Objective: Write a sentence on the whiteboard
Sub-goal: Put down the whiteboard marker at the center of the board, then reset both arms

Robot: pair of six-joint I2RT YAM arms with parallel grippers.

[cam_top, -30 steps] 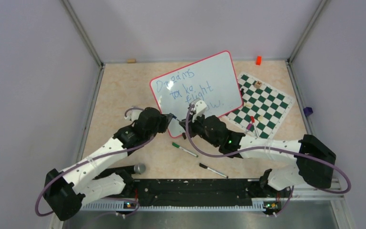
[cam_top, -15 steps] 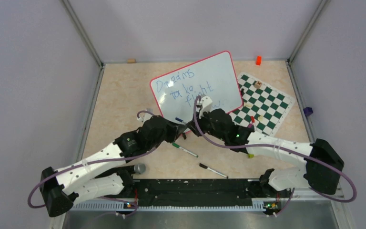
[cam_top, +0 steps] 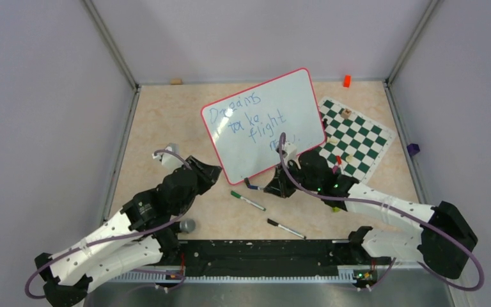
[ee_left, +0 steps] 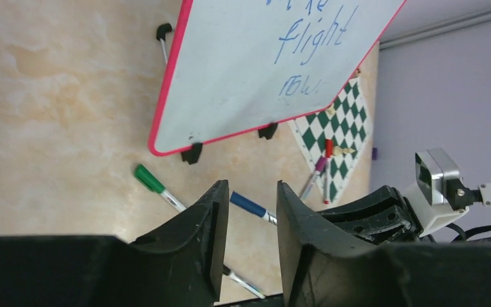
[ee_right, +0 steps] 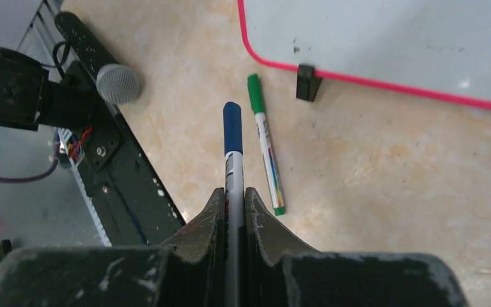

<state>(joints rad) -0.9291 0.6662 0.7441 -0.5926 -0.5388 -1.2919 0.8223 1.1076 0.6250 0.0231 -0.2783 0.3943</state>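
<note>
Clamping a blue-capped white marker, the right gripper sits just in front of the glossy red-framed whiteboard; the left gripper, parted and empty, sits near its left corner.

Whiteboard: glossy white, red frame, black feet. Sentence: blue. Mat: green-and-white checks. Bench: beige, marbled. Green-cap marker, blue-cap marker: white barrels. Left pincer, right pincer: black. Block: orange. Mic: grey head.
</note>
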